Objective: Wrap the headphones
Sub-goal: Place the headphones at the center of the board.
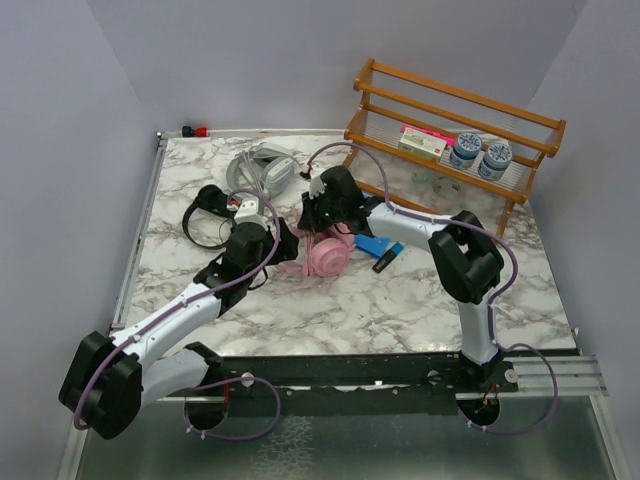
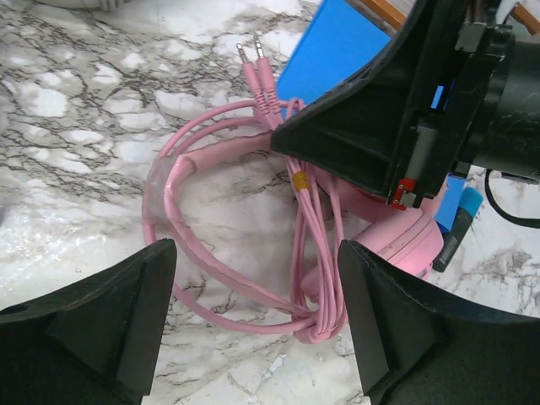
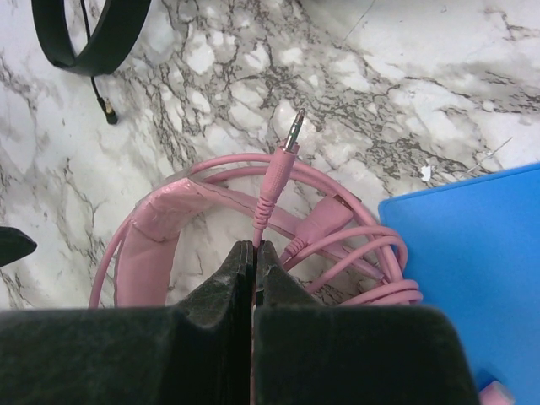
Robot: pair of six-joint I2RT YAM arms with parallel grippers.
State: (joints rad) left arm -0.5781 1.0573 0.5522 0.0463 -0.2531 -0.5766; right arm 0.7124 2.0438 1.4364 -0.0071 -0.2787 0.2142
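Near the middle of the marble table (image 1: 400, 300), the pink headphones (image 1: 328, 257) are laid flat, with the pink cable (image 2: 314, 253) gathered in loose loops across the headband. The cable's end, just behind a jack plug (image 3: 293, 131), is pinched between the clenched jaws of the right gripper (image 3: 254, 253), presumably so that the free end cannot spring loose from the bundle. The left gripper (image 2: 253, 295) is held above the loops, its jaws spread wide and nothing grasped, apparently placed for a fresh hold. A flat blue object (image 3: 472, 253) lies just beside the pink pair. The black headphones (image 1: 207, 215) and the grey-white headphones (image 1: 262, 168) are set farther back on the left. The white, grey-veined surface is enclosed by plain pale walls, and a wooden rack (image 1: 450, 110) is stood at the far right.
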